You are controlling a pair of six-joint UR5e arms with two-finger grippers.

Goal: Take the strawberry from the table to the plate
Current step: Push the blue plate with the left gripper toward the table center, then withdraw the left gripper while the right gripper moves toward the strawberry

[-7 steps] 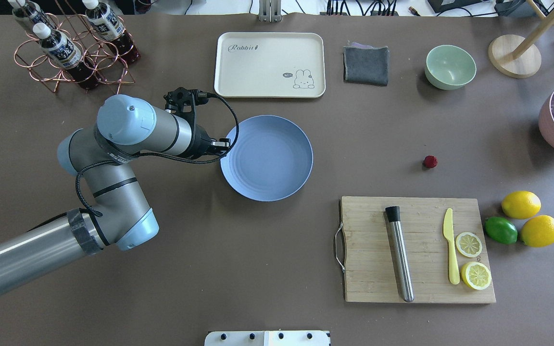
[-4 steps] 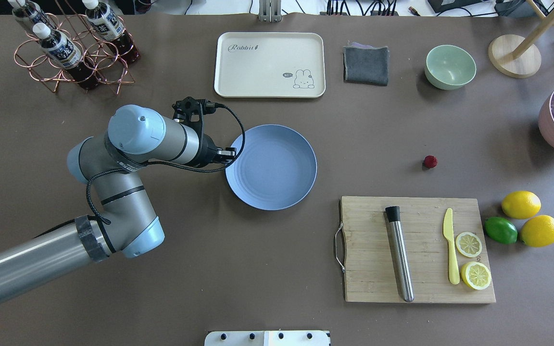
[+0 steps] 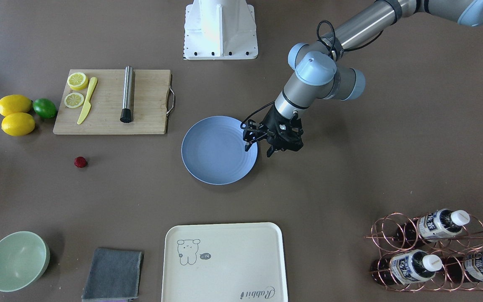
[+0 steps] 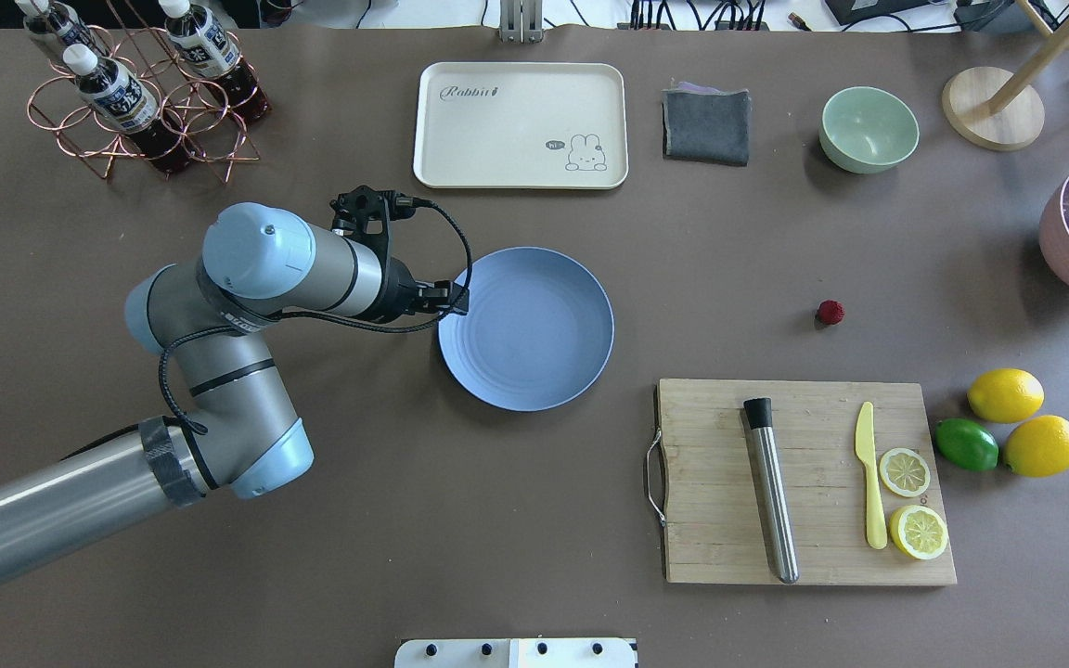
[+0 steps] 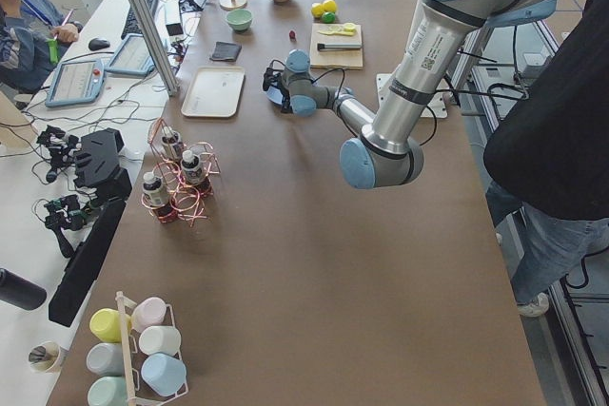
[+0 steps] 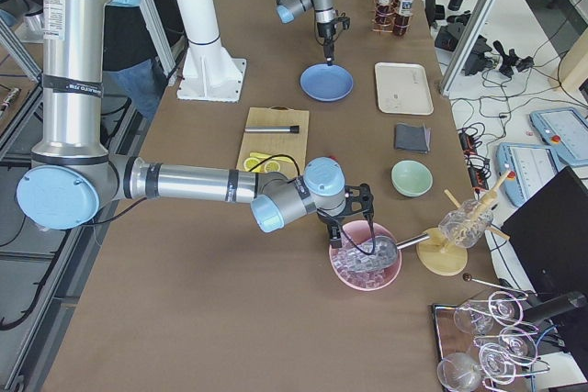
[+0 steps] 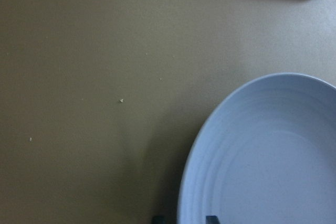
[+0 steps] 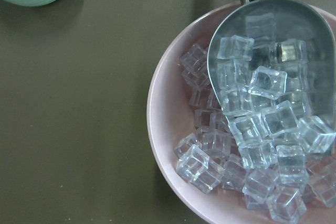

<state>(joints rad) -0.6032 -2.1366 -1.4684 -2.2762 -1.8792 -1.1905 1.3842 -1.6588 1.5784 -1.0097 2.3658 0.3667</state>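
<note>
Two tools, neither on the strawberry (image 4: pixel 830 313).
My left tool (image 3: pixel 259 150) sits at the rim of the light-blue plate (image 4: pixel 526 328), fingers apart, one on either side of the edge. The strawberry lies on the bare tabletop (image 4: pixel 497 520), well apart from the plate, near the wooden cutting board (image 4: pixel 804 482). My right tool (image 6: pixel 360 227) hangs over a pink bowl (image 8: pixel 157 129) of ice cubes; its fingers are apart.

Table (image 4: pixel 497 520) holds: 1 strawberry (image 4: pixel 830 313), 1 plate (image 4: pixel 525 329), 1 tray (image 4: pixel 521 125), 1 cloth (image 4: pixel 706 125), 1 green bowl (image 4: pixel 869 130), 1 cutting board (image 4: pixel 711 482), 1 knife (image 4: pixel 869 482), 1 steel rod (image 4: pixel 769 487), 2 lemons (image 4: pixel 1005 394), 2 lemon halves (image 4: pixel 904 471), 1 lime (image 4: pixel 966 444), 3 bottles (image 4: pixel 112 93).
</note>
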